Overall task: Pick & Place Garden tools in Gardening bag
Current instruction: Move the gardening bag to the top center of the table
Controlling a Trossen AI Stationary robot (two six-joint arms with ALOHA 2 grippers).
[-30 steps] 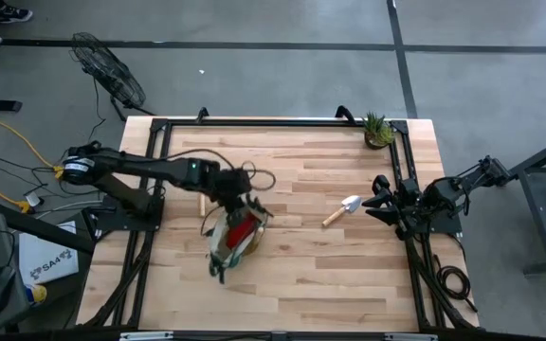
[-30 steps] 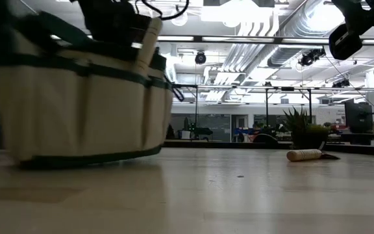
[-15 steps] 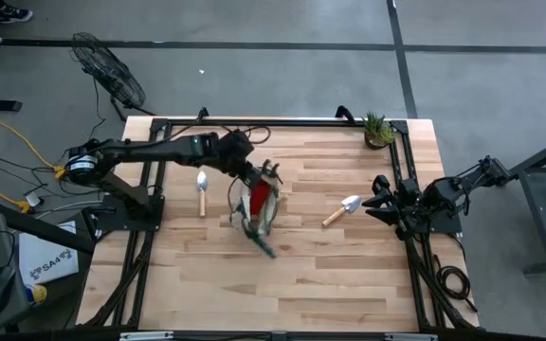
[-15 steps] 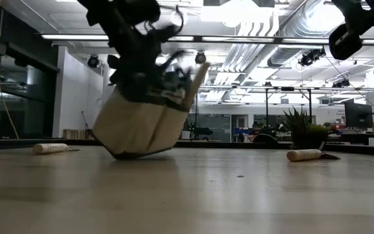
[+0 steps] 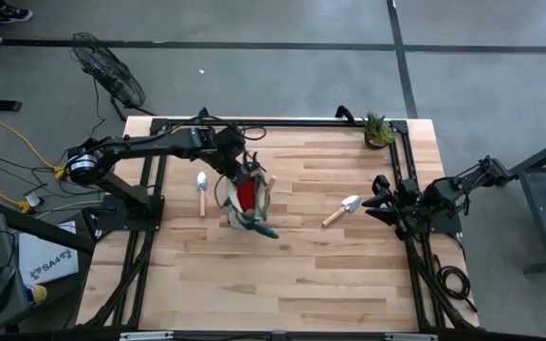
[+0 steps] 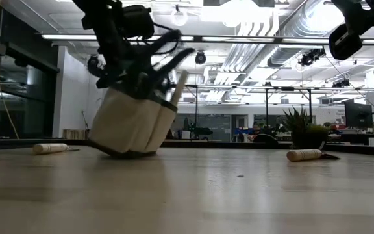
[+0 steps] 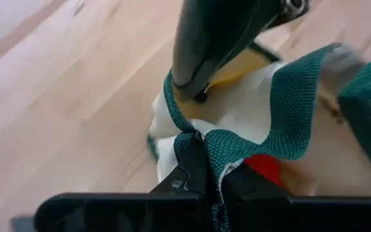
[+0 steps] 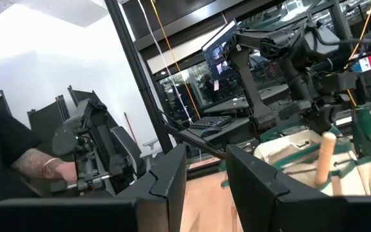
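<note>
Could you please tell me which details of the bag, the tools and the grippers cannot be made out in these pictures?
- Gardening bag contents: high view too small; only the red cloth piece shows in the left wrist view.
- Bag's base: tilted in low view; how much touches the table is unclear.
- Left gripper pinches the trim; its fingertips are hidden by fabric.
- Right gripper: empty, idle at the right edge.
- Trowels: fine detail too small.

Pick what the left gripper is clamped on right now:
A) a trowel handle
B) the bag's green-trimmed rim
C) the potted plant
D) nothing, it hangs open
B: the left gripper is shut on the green trim of the bag, which hangs tilted from it in the low view, while both trowels lie on the table.
</note>
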